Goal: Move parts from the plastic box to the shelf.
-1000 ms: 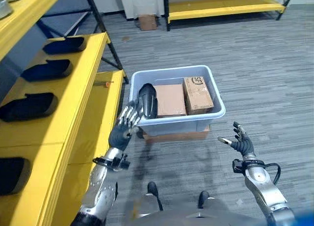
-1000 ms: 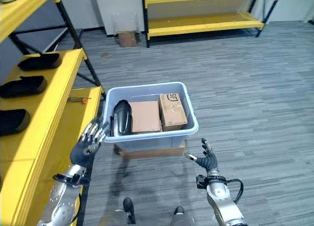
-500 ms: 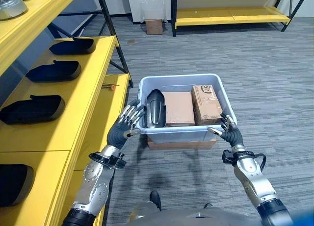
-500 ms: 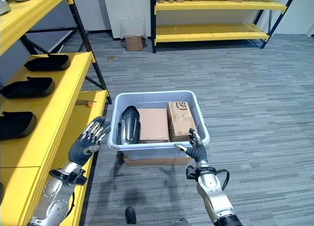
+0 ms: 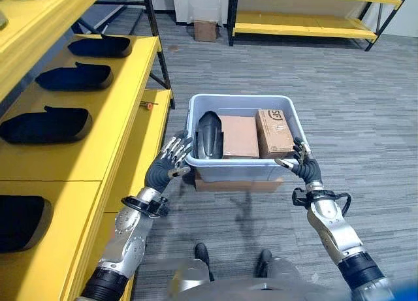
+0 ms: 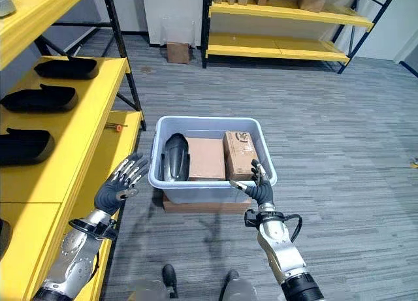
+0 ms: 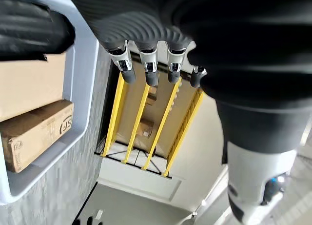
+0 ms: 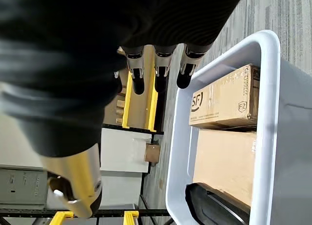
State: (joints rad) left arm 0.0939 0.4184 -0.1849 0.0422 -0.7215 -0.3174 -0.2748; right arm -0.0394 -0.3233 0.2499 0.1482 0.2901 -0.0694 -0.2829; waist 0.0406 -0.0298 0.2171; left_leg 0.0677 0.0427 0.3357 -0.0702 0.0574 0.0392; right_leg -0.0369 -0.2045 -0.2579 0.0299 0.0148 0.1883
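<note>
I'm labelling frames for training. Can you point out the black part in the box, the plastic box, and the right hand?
black part [image 5: 209, 136], left eye view, its top surface
plastic box [image 5: 235, 168], left eye view, near wall
right hand [image 5: 299, 166], left eye view, its palm

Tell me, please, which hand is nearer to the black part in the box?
Left. The left hand is open beside the box's near left corner, close to the black part; the right hand is at the near right corner.

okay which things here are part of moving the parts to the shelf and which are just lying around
For the job:
plastic box
black part inside it
yellow shelf with black parts already on it
left robot hand
right robot hand

Lying about:
two cardboard boxes in the plastic box
far shelf
</note>
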